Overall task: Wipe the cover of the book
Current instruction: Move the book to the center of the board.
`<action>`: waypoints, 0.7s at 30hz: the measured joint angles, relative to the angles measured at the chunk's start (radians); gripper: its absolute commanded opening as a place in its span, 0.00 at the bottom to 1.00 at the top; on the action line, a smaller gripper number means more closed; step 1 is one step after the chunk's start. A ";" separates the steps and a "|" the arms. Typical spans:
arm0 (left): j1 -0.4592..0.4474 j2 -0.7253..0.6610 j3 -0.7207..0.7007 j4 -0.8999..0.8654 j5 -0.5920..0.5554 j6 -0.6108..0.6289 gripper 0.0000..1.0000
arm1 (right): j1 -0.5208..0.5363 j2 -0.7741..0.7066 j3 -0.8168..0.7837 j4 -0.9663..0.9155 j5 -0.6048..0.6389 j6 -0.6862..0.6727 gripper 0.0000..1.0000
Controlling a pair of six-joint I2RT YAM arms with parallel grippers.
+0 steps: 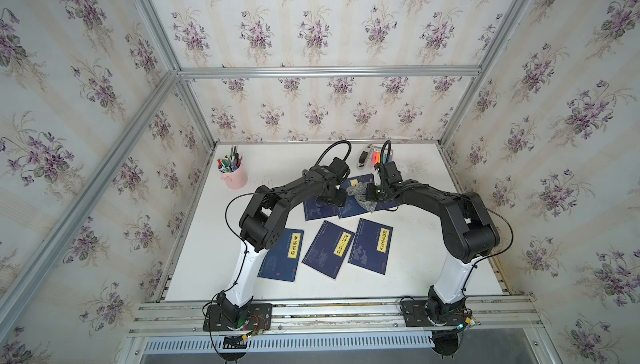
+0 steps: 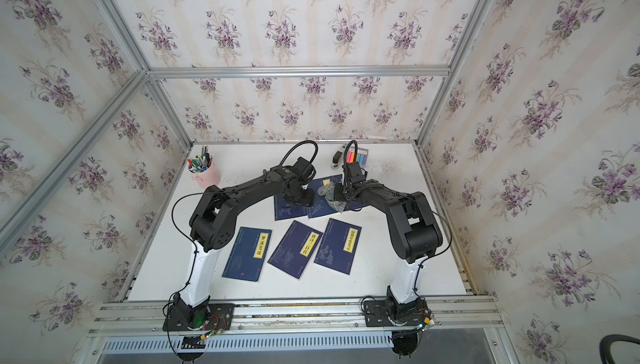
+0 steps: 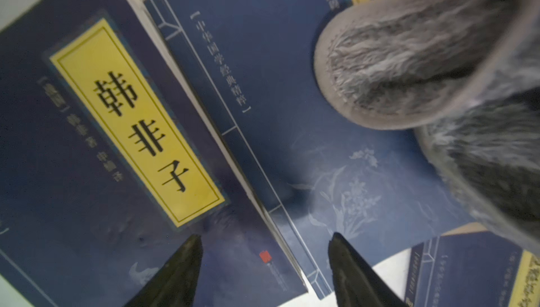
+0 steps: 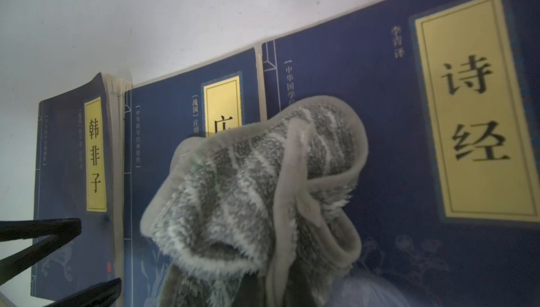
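Three dark blue books with yellow title labels lie side by side at the back. My left gripper (image 3: pixel 266 245) hangs open over the leftmost book (image 3: pixel 87 174), with nothing between its fingers. It shows in both top views (image 1: pixel 331 200) (image 2: pixel 300 200). My right gripper (image 1: pixel 370 193) is shut on a grey fluffy cloth (image 4: pixel 257 188). The cloth (image 1: pixel 358 193) hangs over the middle book (image 4: pixel 172 109) and hides the jaws in the right wrist view. The rightmost book (image 4: pixel 394 121) lies beside it, partly under the right arm in a top view.
Three more blue books (image 1: pixel 282 255) (image 1: pixel 329 249) (image 1: pixel 372 246) lie in a front row. A pink pen cup (image 1: pixel 234 176) stands at the back left. A highlighter pack (image 1: pixel 379 156) and a black stapler (image 1: pixel 363 158) lie at the back. Walls enclose the white table (image 1: pixel 433 268).
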 measured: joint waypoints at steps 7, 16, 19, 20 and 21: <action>0.002 0.023 0.033 -0.049 -0.098 -0.019 0.67 | -0.011 0.000 -0.024 0.025 -0.007 -0.004 0.00; 0.001 0.050 0.044 -0.085 -0.151 -0.019 0.67 | -0.014 0.000 -0.035 0.034 -0.021 -0.008 0.00; 0.000 0.056 0.048 -0.087 -0.163 -0.019 0.67 | -0.015 0.000 -0.036 0.034 -0.023 -0.008 0.00; 0.000 0.056 0.048 -0.088 -0.166 -0.019 0.67 | -0.015 0.000 -0.036 0.035 -0.023 -0.008 0.00; 0.000 0.056 0.048 -0.088 -0.168 -0.019 0.67 | -0.015 0.000 -0.036 0.035 -0.024 -0.008 0.00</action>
